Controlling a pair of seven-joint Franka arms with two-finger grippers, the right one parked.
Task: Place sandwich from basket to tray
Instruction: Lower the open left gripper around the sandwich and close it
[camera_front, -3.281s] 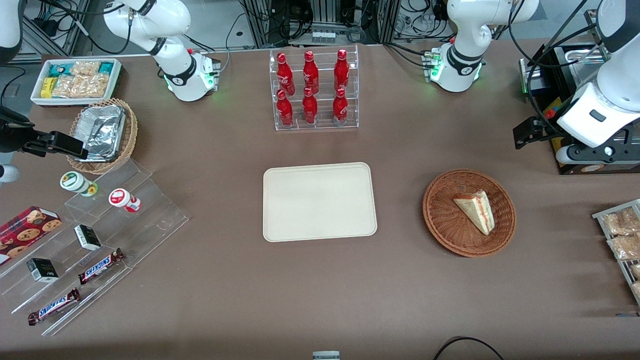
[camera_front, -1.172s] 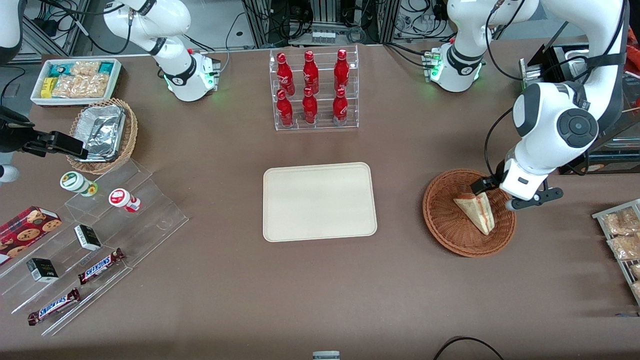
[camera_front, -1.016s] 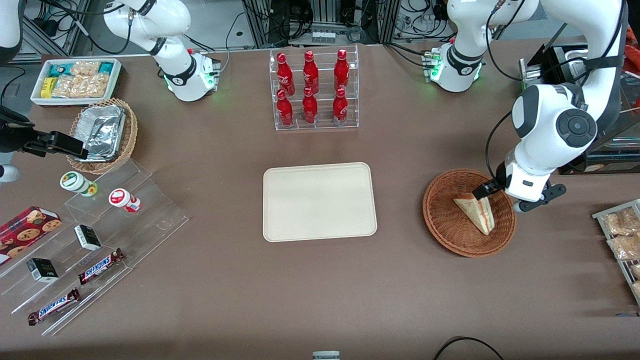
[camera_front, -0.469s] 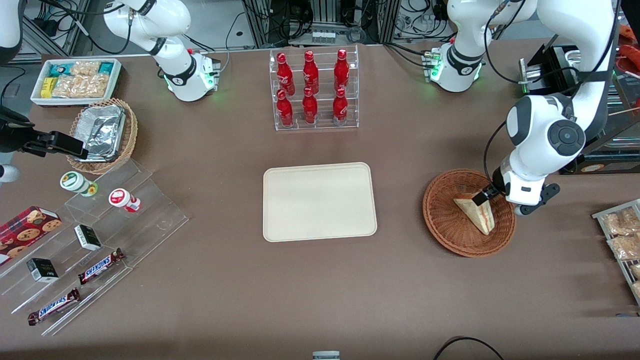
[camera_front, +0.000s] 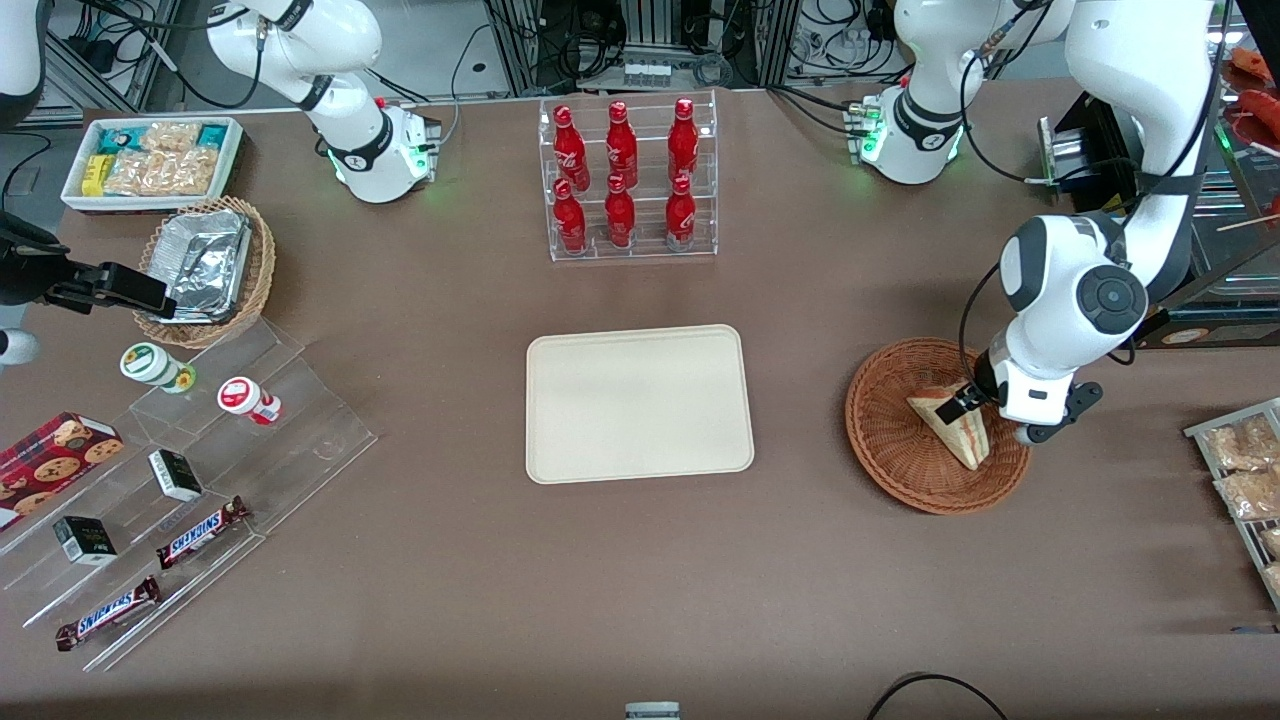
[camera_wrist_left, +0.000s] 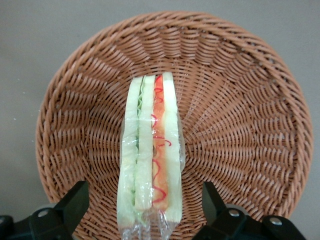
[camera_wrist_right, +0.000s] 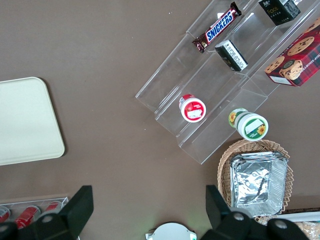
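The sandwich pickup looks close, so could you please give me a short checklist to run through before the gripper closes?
1. Gripper open: ok, fingers spread wide.
2. Sandwich between the fingers: ok, one finger on each side.
3. Fingers touching the bread: not ok yet, a gap shows on both sides.
4. Sandwich in the basket: ok, it stands on edge, filling layers facing the wrist camera.
5. Fingers low enough for a firm hold: cannot tell.
6. Tray free to receive it: ok, nothing on it.

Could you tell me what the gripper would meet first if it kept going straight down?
Probably the sandwich: the open gripper straddles it in the basket, one finger on each side. How far above it is unclear.
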